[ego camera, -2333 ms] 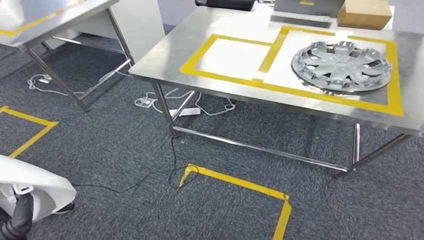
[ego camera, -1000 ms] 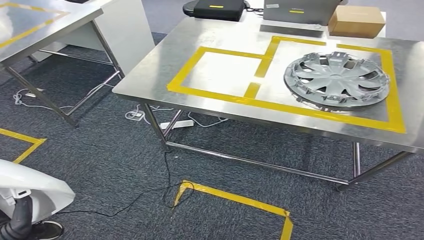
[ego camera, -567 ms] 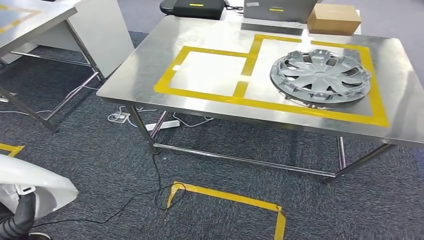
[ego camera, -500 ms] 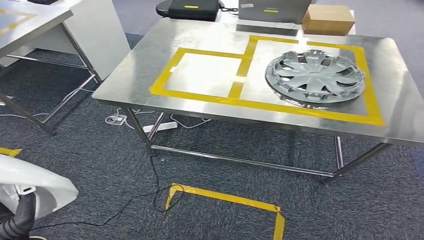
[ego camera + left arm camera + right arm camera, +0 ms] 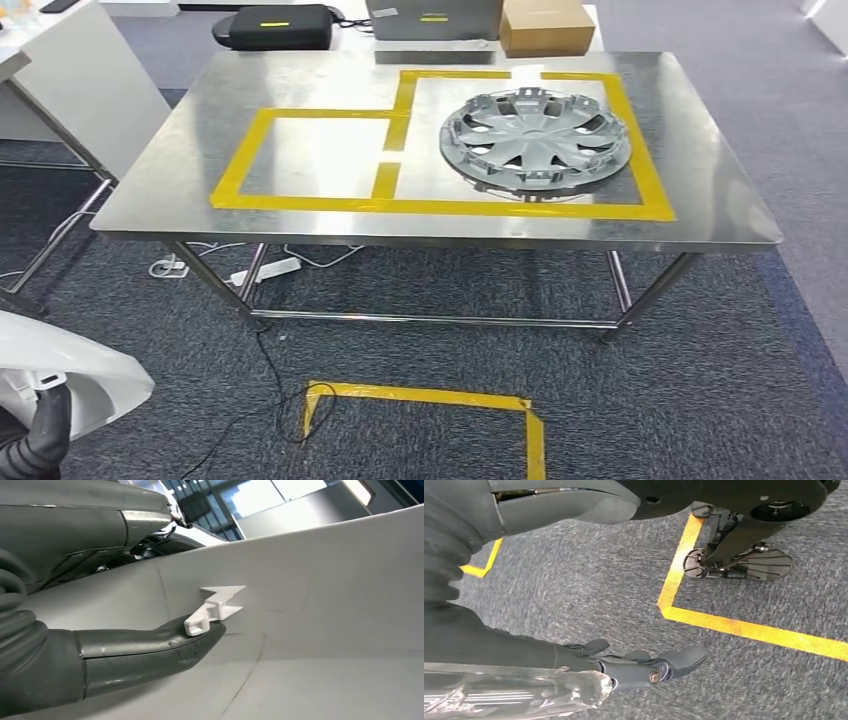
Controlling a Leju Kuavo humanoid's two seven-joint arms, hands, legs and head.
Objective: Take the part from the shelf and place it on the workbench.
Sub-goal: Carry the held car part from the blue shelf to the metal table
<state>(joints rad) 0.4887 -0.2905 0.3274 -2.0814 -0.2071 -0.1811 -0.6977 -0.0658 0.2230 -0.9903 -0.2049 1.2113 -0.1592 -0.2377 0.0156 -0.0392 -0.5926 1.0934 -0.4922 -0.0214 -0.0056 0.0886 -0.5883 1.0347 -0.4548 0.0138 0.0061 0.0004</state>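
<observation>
The left hand (image 5: 150, 645) presses a grey finger against a large white panel (image 5: 325, 605), seen at the head view's lower left. The right hand (image 5: 634, 667) hangs above carpet (image 5: 574, 590); its grip is open and empty. A hubcap (image 5: 535, 143) lies on the steel table (image 5: 700, 190), upper centre.

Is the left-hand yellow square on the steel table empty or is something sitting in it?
Empty. The left taped square shows bare steel inside its yellow border, while the grey hubcap lies flat in the larger taped square beside it on the table.
</observation>
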